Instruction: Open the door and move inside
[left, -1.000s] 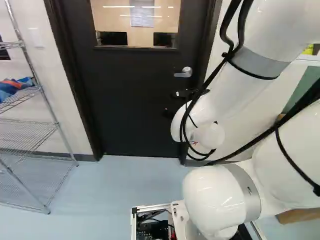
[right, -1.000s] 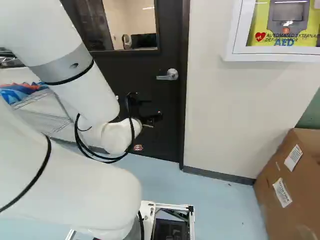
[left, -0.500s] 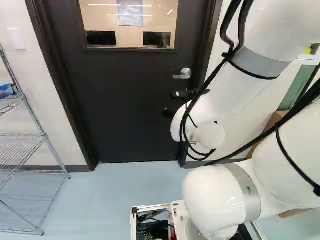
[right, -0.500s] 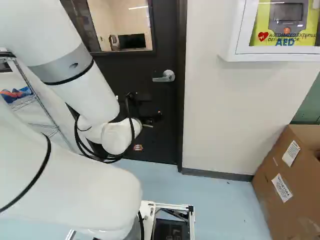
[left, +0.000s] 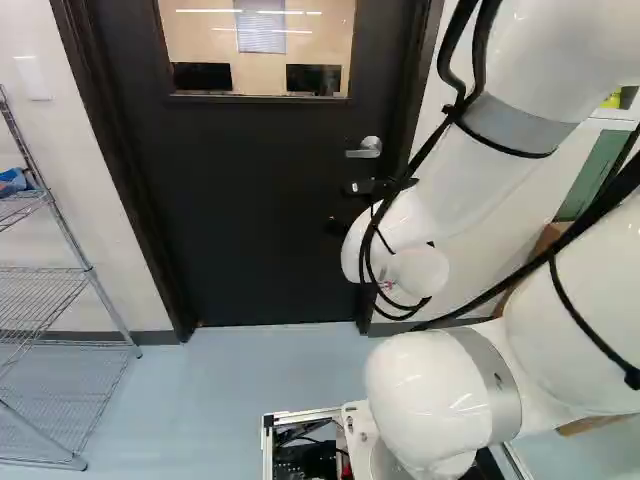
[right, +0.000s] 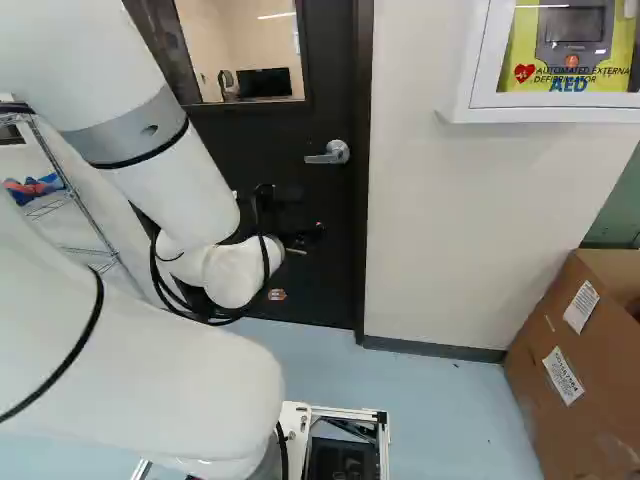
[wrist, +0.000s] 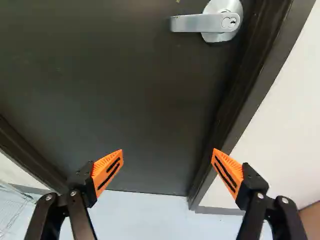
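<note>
The gripper (left: 345, 208) shows as a dark shape before the door in the left base view, partly hidden by the wrist. In the wrist view the gripper (wrist: 167, 170) stands open, orange pads wide apart, nothing between them. The dark door (left: 250, 220) is closed in its frame, with a window in its upper part. Its silver lever handle (wrist: 205, 22) lies ahead of the gripper, near the door frame, and neither finger touches it. In the right base view the handle (right: 330, 153) is above the gripper and level.
A wire shelf rack (left: 50, 275) stands left of the door. Right of the door are a white wall (right: 450, 220), a wall-mounted AED cabinet (right: 470, 60) and a cardboard box (right: 560, 370) on the floor.
The base has turned slightly right since a second ago, shifting rack and door in the base views; over the last half second it has hardly moved. The arm has kept its pose.
</note>
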